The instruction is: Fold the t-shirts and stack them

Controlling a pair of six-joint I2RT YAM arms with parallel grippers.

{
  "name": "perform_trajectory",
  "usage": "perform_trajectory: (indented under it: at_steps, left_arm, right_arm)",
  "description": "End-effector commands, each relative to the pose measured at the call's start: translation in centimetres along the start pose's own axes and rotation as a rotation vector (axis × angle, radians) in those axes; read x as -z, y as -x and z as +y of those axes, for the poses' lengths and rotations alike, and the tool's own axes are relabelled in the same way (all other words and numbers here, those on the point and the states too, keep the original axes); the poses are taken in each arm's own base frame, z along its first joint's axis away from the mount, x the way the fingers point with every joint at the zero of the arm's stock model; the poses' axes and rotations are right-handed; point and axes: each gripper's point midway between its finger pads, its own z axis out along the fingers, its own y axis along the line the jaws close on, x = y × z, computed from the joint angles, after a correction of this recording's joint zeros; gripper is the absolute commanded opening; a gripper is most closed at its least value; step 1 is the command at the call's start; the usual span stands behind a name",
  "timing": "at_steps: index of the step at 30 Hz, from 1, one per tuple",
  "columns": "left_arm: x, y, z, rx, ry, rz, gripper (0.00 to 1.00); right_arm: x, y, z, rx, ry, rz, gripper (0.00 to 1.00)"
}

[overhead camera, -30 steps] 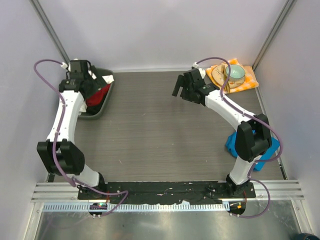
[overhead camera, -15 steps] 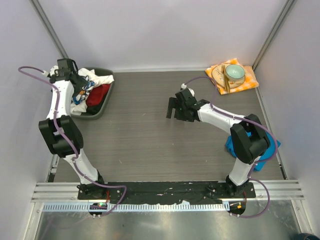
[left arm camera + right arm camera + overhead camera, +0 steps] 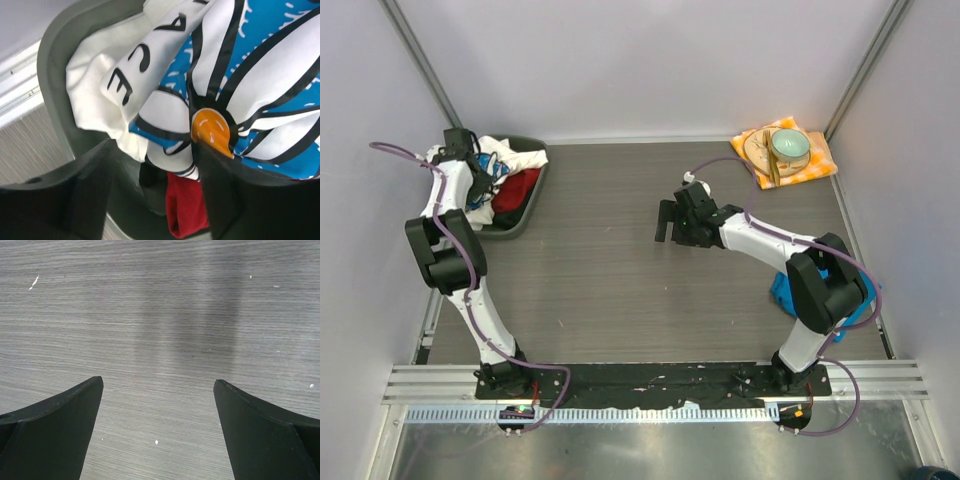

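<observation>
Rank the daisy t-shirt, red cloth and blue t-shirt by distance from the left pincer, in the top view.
1. Daisy t-shirt: in the grey bin, right at the left pincer.
2. Red cloth: same bin, just beside it.
3. Blue t-shirt: far off, on the right side.

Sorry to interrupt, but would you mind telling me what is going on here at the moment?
The left gripper is down in the grey bin at the far left corner, its fingers open on either side of a fold of the white daisy shirt, with a red cloth beneath. The right gripper hovers open over the table, holding nothing. The blue shirt lies at the right edge, partly hidden by the right arm.
</observation>
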Motion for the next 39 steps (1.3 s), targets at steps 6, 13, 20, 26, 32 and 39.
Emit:
perform_trajectory:
  at_steps: [6, 13, 20, 26, 32, 39]
  left_arm:
    - [1.2, 4.2, -1.9, 0.107, -0.103, -0.121, 0.0]
    - [9.3, 2.0, -4.2, 0.177, -0.37, -0.112, 0.0]
    - [26.7, 1.9, -8.2, 0.163, -0.814, -0.246, 0.0]
    - [41.1, -4.7, -11.3, -0.12, -1.135, -0.162, 0.0]
    - [41.4, -13.9, -9.4, -0.243, -1.188, -0.001, 0.0]
    - [29.3, -32.2, -8.6, -0.499, -0.978, 0.288, 0.86]
  right_arm:
    - [0.8, 0.8, 0.2, 0.016, 0.009, -0.051, 0.99]
    - [0.5, -0.3, 0.5, 0.025, 0.002, -0.042, 0.99]
    - [2.9, -0.4, -1.0, 0.023, -0.034, -0.099, 0.98]
    - [8.2, 2.9, -3.1, 0.003, -0.114, -0.283, 0.99]
    - [11.6, 4.4, -5.1, 0.003, -0.212, -0.353, 0.99]
    - [13.0, 4.1, -6.5, -0.027, -0.267, -0.373, 0.99]
